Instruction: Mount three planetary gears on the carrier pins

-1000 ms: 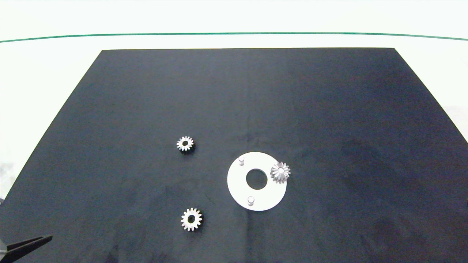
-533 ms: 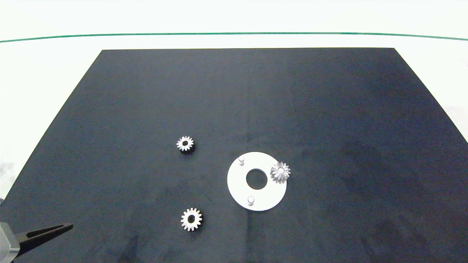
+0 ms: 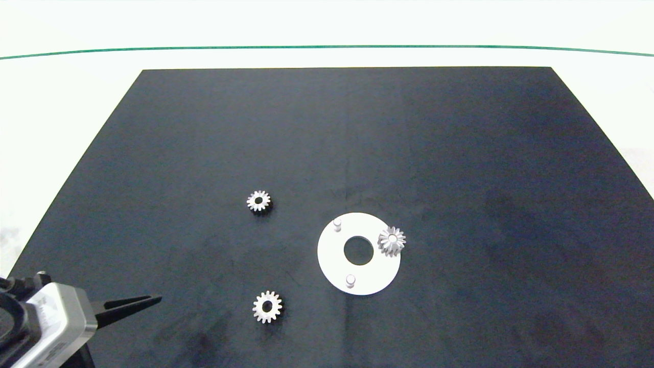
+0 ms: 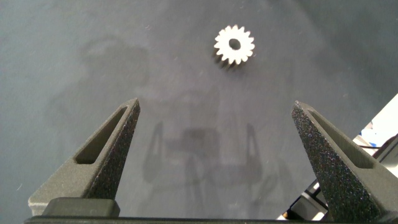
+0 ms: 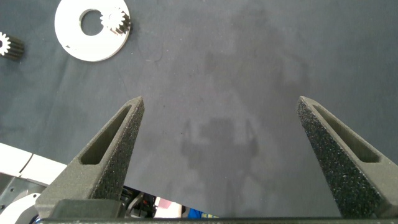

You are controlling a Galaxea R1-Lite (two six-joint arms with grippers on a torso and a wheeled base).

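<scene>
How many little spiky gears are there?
3. One gear sits on a pin at the white disc's right edge. Two lie loose on the black mat: a far gear and a near gear.

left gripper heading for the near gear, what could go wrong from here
1. The left gripper, open, comes in still high above the mat toward the near gear; the gear lies flat, so the fingers may slide off its teeth or nudge it aside.
2. The gear already on the white disc overhangs the disc's rim; bumping the disc could jar it.
3. The two bare pins are thin, so a gear's hole may miss.
</scene>
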